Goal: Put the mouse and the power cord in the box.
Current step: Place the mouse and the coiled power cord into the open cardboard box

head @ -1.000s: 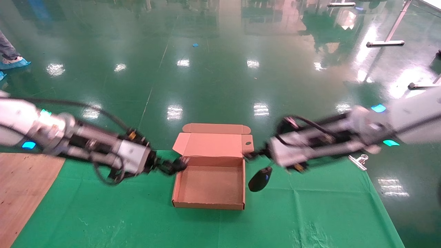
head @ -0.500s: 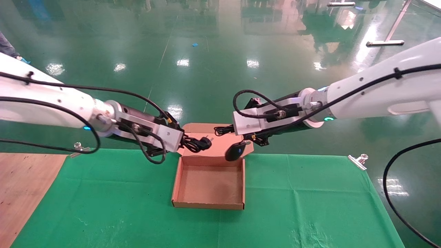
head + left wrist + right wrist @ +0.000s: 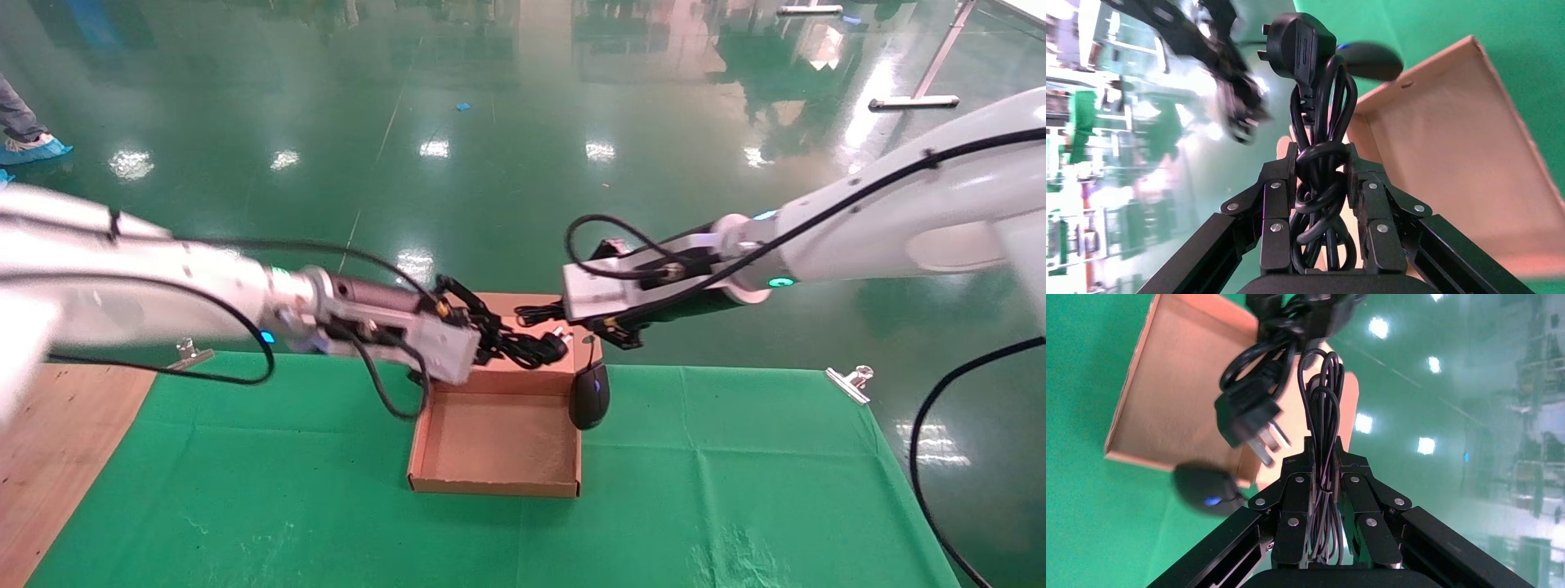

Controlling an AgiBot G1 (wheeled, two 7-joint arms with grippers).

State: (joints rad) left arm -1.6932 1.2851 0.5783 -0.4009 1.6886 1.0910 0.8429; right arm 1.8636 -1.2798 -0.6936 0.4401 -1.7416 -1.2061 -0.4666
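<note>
On the left, the left gripper (image 3: 490, 347) is closed around a bundled thin black power cord (image 3: 531, 347), whose chunky plug end points ahead of the fingers, along the cord's long axis. It hangs over the rear edge of the shallow brown cardboard box (image 3: 494, 487), which sits open on the green cloth-covered surface (image 3: 735, 490), lid tilted back. In the left wrist view the fingers (image 3: 1275, 208) pinch the knotted middle of the cord (image 3: 1321, 177), with the box floor just past and below the plug.

On the right, the right gripper (image 3: 609, 336) grips a thin looped cable (image 3: 1324, 447), from which the small glossy black oval mouse (image 3: 589, 396) dangles, nose up. The mouse hangs at the box's right wall, apparently just outside it, so a short shift toward the left would likely bring it over the opening.
</note>
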